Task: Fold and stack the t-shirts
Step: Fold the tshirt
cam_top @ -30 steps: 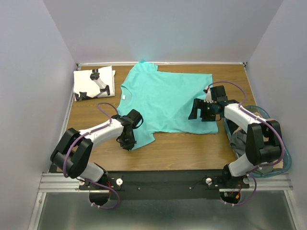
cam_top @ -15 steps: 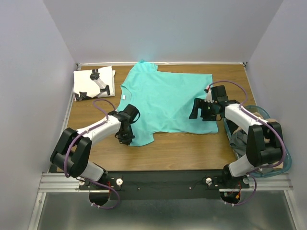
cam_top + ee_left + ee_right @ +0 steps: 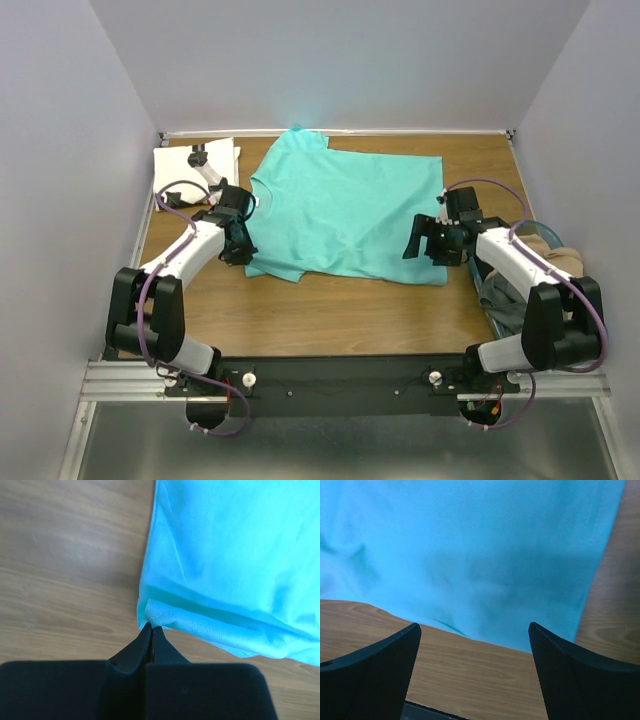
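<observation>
The turquoise t-shirt (image 3: 345,205) lies spread on the wooden table (image 3: 350,310), collar to the left and its near-left part bunched in a fold. My left gripper (image 3: 240,248) is at that left edge. In the left wrist view it (image 3: 151,626) is shut on a folded edge of the turquoise cloth (image 3: 225,555). The white t-shirt (image 3: 190,170) with black marks lies folded at the back left corner. My right gripper (image 3: 425,245) hangs open over the shirt's near right corner. Its fingers (image 3: 375,665) frame the hem of the shirt (image 3: 470,545) and bare wood, holding nothing.
A blue-rimmed basket (image 3: 530,228) with grey cloth (image 3: 495,290) in it stands off the table's right edge, beside the right arm. Grey walls close in the table on the left, back and right.
My left gripper closed on the shirt's near-left part and pulled it back and to the left, folding the cloth. The right gripper shifted slightly right and nearer, still open.
</observation>
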